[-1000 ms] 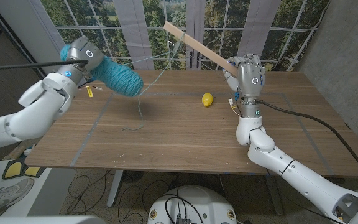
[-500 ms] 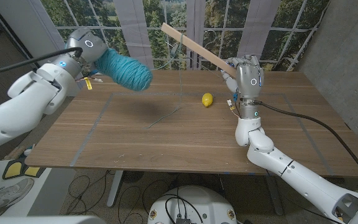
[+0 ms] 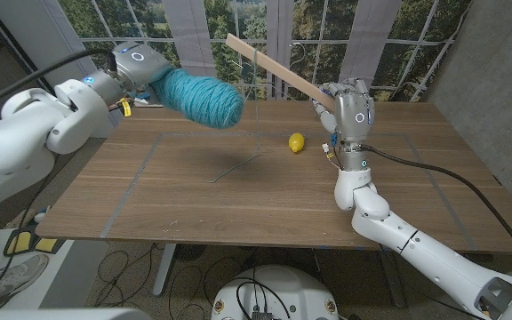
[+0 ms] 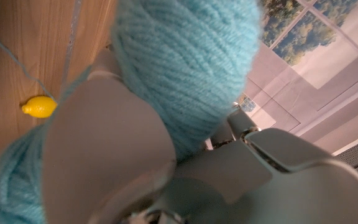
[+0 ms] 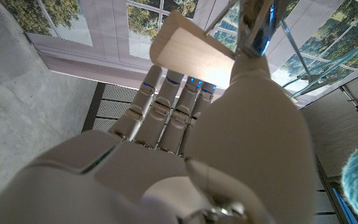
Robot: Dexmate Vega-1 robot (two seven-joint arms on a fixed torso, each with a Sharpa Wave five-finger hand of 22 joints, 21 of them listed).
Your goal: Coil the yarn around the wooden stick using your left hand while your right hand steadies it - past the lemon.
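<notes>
Yarn (image 3: 204, 96) gripped by left hand (image 3: 140, 67) shifted right toward frame center, right hand (image 3: 345, 105) still grasping wooden stick (image 3: 278, 69), lemon (image 3: 297, 141) unmoved.

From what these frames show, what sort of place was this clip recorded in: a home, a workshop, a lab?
Most likely a robotics lab or test room. The wooden table carries taped lines, loose cables trail around it, and the windows behind look like a printed forest backdrop beside a bare concrete wall.

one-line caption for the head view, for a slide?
Left hand lifts teal yarn ball; right hand holds wooden stick above lemon.
</notes>
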